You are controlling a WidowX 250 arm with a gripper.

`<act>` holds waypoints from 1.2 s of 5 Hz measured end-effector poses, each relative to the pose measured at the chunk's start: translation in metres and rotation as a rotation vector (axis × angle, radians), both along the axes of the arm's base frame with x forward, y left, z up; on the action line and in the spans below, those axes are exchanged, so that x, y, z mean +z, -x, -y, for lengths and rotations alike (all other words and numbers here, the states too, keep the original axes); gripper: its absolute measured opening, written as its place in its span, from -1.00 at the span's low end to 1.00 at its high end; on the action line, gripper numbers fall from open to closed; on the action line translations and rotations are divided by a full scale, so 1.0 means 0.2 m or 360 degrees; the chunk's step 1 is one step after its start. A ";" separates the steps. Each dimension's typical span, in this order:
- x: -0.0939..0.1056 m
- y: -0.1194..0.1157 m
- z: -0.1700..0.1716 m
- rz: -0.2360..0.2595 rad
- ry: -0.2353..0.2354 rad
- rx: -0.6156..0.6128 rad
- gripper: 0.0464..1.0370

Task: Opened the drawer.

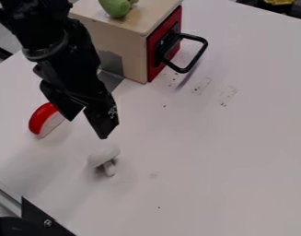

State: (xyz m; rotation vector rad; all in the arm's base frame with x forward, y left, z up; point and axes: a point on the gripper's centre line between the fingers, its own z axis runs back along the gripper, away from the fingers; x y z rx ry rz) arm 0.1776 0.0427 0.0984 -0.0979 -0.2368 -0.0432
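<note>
The drawer (175, 27) is in the upper part of the view, set in a light wooden box (129, 54) that stands on the pale desk (226, 152). Its red front sits against the box with no gap to be seen, and its black looped handle (197, 58) juts out to the right, over the desk. The black gripper (87, 128) hangs at a tilt in front of the box, left of the drawer and well apart from the handle. It is released, its two fingers parted with a narrow wedge of space between them and nothing held there. On top of the box, near its back, lies a green rounded object (115, 6), cut off by the top edge. A red object with a pale flat face (42, 117) rests on the desk just left of the gripper in the view, partly hidden behind it. Below the gripper in the view, a white mushroom-shaped piece (104, 156) lies on the desk. Small dark specks and faint smudges mark the desk near the handle.
</note>
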 end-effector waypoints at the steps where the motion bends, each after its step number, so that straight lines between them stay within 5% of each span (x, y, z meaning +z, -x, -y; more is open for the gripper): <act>1: -0.02 0.01 0.01 -0.0019 0.0006 -0.0001 0.92; 2: -0.06 -0.07 0.06 -0.0094 -0.0060 0.0093 0.92; 3: -0.09 -0.21 0.12 -0.0093 -0.0009 0.0103 0.92; 6: -0.17 -0.86 0.33 0.0029 -0.0039 0.0108 0.92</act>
